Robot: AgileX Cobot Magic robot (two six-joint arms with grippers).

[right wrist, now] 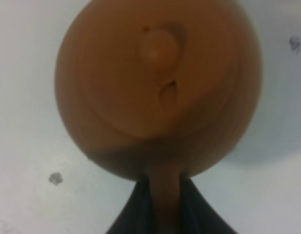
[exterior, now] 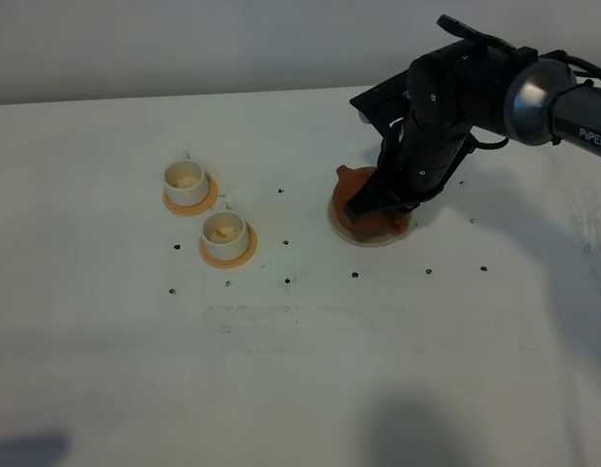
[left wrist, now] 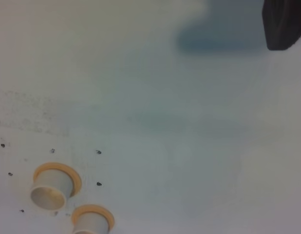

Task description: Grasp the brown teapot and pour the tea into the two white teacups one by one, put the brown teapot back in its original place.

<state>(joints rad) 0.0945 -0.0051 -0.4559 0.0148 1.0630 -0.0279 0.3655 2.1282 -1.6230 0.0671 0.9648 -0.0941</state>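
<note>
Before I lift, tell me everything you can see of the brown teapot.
The brown teapot is round, squat and reddish-brown, and looks like matte clay. Its lid is on and has a small knob. A short spout shows on the side away from the gripper. The pot stands upright and appears to rest on the cream saucer. The right gripper is closed on its loop handle, with a dark finger on each side. In the high view the arm hides most of the body.

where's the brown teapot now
High view: the squat reddish-brown clay teapot sits right of centre on the cream saucer, its handle in the right pincer.
</note>
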